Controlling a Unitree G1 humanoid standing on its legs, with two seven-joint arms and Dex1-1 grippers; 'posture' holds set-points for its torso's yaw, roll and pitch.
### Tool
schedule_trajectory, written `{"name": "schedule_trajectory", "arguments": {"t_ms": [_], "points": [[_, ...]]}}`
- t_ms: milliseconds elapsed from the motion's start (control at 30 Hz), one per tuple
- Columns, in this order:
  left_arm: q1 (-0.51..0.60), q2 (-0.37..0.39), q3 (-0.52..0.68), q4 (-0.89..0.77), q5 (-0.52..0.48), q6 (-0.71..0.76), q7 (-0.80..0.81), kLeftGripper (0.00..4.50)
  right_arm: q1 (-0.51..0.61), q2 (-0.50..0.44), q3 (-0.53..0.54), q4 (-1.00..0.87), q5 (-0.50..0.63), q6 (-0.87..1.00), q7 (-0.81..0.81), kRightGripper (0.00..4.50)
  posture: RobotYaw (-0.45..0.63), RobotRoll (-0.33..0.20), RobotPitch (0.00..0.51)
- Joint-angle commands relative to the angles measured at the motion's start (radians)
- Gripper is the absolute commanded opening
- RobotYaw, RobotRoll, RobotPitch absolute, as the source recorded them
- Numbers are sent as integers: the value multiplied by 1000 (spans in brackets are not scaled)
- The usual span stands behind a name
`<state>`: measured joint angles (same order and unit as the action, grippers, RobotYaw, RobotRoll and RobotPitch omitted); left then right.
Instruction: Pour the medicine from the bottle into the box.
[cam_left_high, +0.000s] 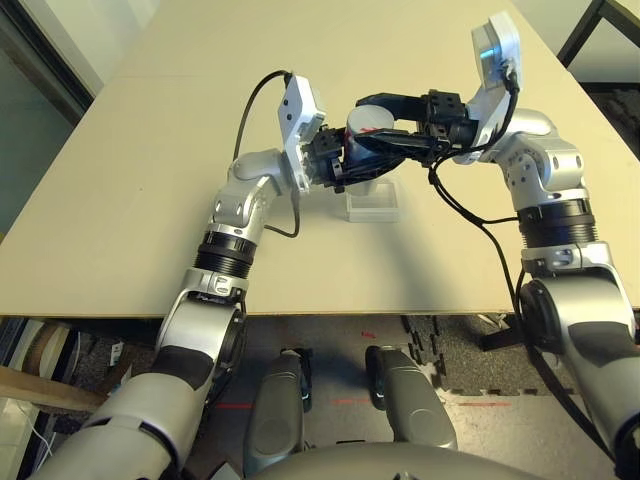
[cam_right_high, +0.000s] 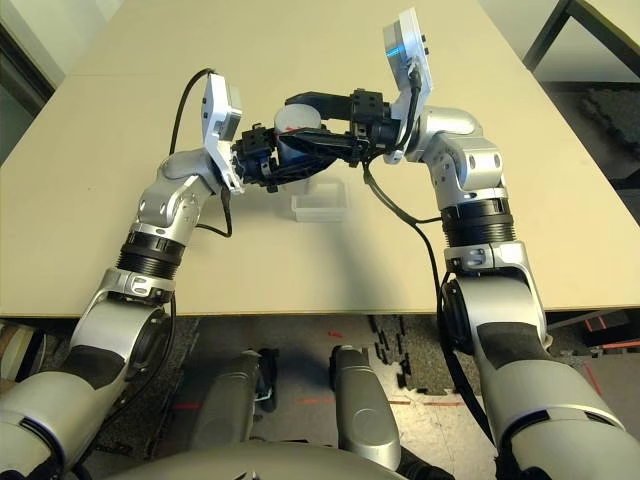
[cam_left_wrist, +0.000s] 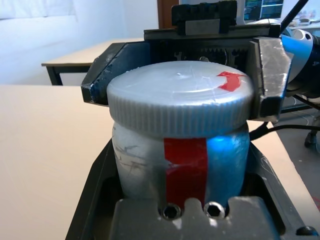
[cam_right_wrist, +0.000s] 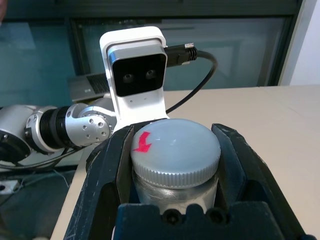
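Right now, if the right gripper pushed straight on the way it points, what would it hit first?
The bottle's cap, already between the right gripper's fingers. Beyond it, probably the left gripper holding the bottle, though depth is unclear.

- The bottle (cam_left_wrist: 180, 165), its grey ribbed cap (cam_left_wrist: 180, 97) on, hides its own mouth and whatever lies inside it.
- Bottle's lower body is covered by the left gripper (cam_left_wrist: 190, 200) and goes out of sight behind its base in the left wrist view.
- In the head views, both grippers mask most of the bottle (cam_left_high: 362, 128).
- The clear box (cam_left_high: 372, 205) is partly screened by the left gripper; contents too small to tell.
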<state>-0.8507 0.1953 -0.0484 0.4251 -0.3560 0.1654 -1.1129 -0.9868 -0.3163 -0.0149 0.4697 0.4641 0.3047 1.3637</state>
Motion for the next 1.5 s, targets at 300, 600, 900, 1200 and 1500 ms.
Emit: {"name": "schedule_trajectory", "arguments": {"t_ms": [300, 600, 900, 1200, 1500], "points": [[10, -6, -2, 12, 12, 40, 45, 2594, -14, 33, 11, 6, 5, -23, 30, 4500, -152, 0, 169], [12, -14, -14, 9, 14, 36, 42, 2594, -5, 32, 13, 5, -12, -30, -14, 4500, -158, 0, 169], [22, -13, -20, -14, 7, 40, 37, 2594, -13, 40, 16, 42, -48, -55, -72, 4500, -153, 0, 172], [42, -5, -16, -60, -17, 51, 19, 2594, -25, 30, 12, 94, -83, -66, -106, 4500, -148, 0, 174], [64, 2, -16, -103, -29, 69, 12, 2594, -36, 29, 10, 137, -98, -80, -118, 4500, -142, 0, 176]]}}
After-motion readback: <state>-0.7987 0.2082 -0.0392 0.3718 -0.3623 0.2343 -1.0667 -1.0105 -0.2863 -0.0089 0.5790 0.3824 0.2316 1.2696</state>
